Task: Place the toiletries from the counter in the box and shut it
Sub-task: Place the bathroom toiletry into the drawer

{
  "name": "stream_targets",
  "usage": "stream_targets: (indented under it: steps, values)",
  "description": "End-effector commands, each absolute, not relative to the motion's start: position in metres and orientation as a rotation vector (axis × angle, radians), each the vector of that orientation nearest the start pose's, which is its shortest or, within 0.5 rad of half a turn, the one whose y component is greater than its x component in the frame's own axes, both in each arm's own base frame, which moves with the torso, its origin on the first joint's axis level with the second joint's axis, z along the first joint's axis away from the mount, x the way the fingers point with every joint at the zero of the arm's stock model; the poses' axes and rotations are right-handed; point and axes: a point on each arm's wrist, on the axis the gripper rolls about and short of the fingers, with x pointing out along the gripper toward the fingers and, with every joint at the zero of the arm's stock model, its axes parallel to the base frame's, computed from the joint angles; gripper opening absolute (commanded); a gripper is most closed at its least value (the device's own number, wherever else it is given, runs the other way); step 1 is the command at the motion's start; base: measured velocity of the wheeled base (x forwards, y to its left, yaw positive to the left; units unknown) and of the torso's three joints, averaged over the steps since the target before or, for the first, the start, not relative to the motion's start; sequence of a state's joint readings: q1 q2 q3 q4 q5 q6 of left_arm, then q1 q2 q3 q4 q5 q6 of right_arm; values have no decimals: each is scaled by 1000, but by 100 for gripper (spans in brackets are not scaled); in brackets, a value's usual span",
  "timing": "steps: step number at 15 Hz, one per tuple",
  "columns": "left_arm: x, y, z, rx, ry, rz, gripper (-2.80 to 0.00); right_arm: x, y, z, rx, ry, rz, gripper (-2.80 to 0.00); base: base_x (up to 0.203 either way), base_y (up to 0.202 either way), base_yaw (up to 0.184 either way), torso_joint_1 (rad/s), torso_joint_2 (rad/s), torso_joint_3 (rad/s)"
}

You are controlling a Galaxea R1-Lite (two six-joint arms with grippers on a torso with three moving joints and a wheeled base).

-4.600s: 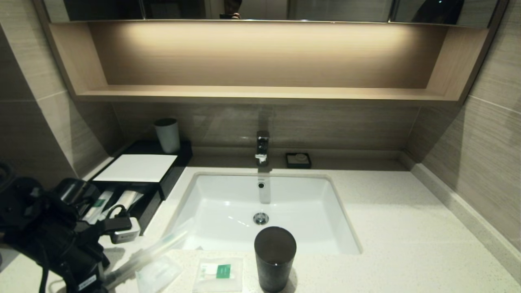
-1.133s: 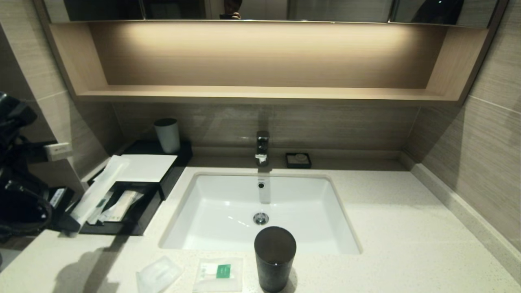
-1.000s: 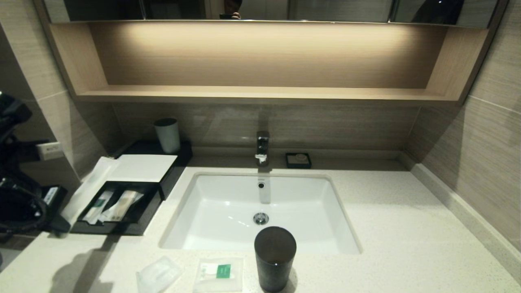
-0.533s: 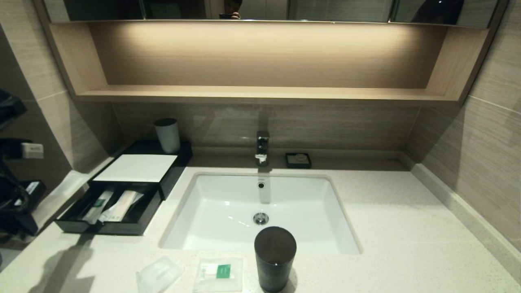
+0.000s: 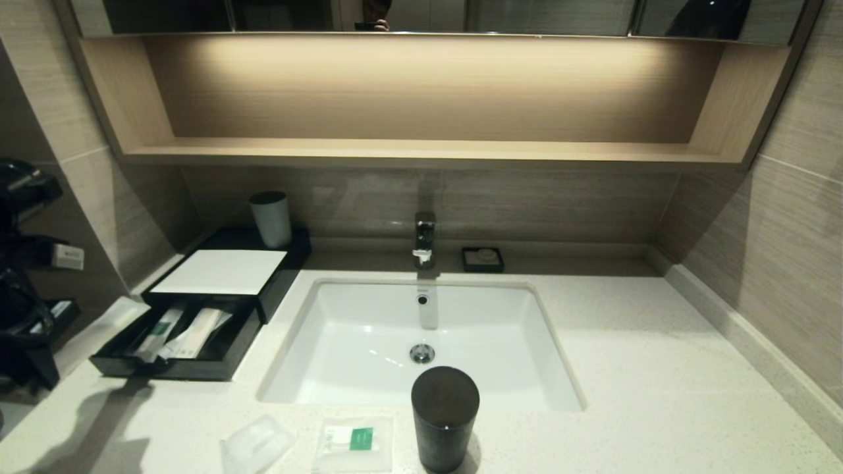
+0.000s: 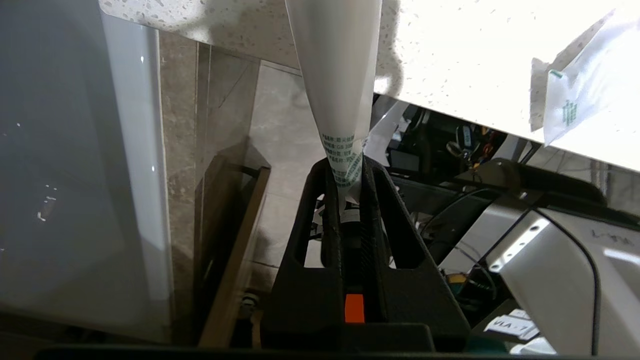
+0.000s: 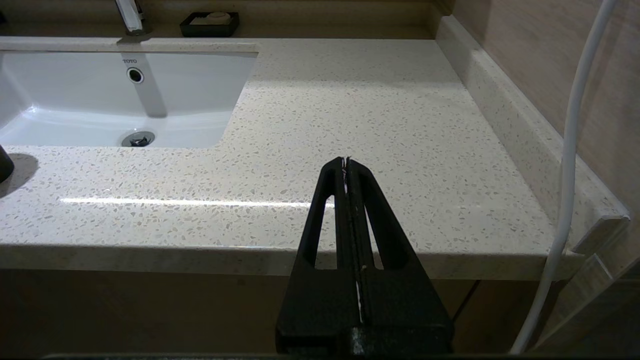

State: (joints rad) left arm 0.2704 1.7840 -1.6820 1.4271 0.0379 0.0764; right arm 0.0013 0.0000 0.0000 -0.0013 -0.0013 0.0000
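Note:
The black box point(image 5: 276, 280) with a white panel on top stands at the counter's point(image 5: 658, 368) back left. Its drawer point(image 5: 172, 368) is pulled out, with two wrapped toiletries point(image 5: 188, 332) inside. My left gripper point(image 6: 345, 172) is shut on the end of the long toothbrush sleeve point(image 6: 335, 75), off the counter's left edge. The sleeve point(image 5: 113, 312) reaches over the counter just left of the drawer. A small clear packet point(image 5: 253, 444) and a square sachet with a green label point(image 5: 353, 442) lie at the front edge. My right gripper point(image 7: 346, 161) is shut and empty, low before the counter's right front edge.
A tall dark cup point(image 5: 444, 418) stands at the front beside the sachet. The white sink point(image 5: 421, 342) fills the middle, with the faucet point(image 5: 425, 237) behind it. A white cup point(image 5: 270, 217) stands on the back of the box, and a black soap dish point(image 5: 483, 259) right of the faucet. The left wall is close to my left arm point(image 5: 26, 329).
My left gripper has carried the toothbrush sleeve from over the box's left side further left, beyond the counter's left edge. The drawer now shows whole. The right arm has stayed put.

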Motion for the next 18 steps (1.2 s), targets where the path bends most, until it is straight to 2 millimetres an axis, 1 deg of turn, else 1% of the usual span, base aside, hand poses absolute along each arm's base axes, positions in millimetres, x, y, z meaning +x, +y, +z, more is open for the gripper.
stream_targets:
  steps: [1, 4, 7, 14, 18]
  values:
    - [246, 78, 245, -105, 1561, 168, -280, -23, 0, 75, 0, 0, 0, -280, 0, 0, 0, 0, 0, 0]
    - [253, 91, 237, -92, 1589, 146, -280, -23, 0, 75, 0, 0, 0, -280, 0, 0, 0, 0, 0, 0]
    - [258, 98, 230, -92, 1611, 135, -280, -23, 0, 75, 0, 0, 0, -280, 0, 0, 0, 0, 0, 0]
    - [272, 103, 217, -86, 1636, 112, -280, -23, 0, 75, 0, 0, 0, -280, 0, 0, 0, 0, 0, 0]
    - [279, 105, 214, -89, 1633, 106, -280, -23, 0, 75, 0, -1, 0, -280, 0, 0, 0, 0, 0, 0]
